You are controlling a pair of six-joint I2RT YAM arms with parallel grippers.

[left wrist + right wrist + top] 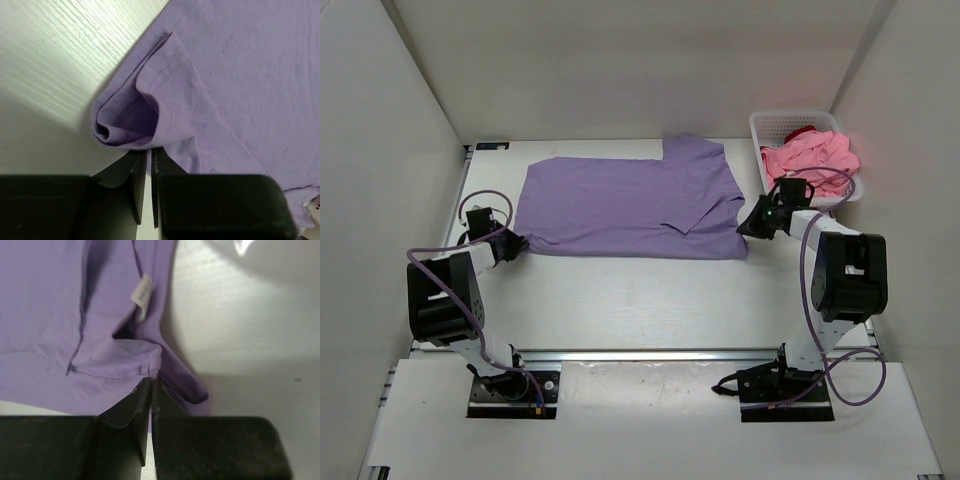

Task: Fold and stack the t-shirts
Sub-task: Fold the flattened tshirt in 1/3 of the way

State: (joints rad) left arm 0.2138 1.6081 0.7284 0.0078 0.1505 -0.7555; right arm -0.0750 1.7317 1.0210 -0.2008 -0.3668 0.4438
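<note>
Nearest us, left gripper [149, 152] and right gripper [150, 386] each pinch a near corner of the lavender t-shirt [630, 205] lying flat on the table [620, 300]; we judge folding begins, needing both corners lifted together

1. Overhead view: bright, even light from above. The lavender t-shirt [625, 205] is sharp and casts a thin soft shadow along its near edge.
2. Right of the shirt, a pink glow tints the wall behind the basket [790, 114].
3. Left wrist view: the table [60, 60] left of the shirt is nearly washed out, with deep shadow under the shirt's rolled fold.
4. Right wrist view: dimmer, with a glare patch up and right of the shirt and grey shadow along its right edge.
</note>
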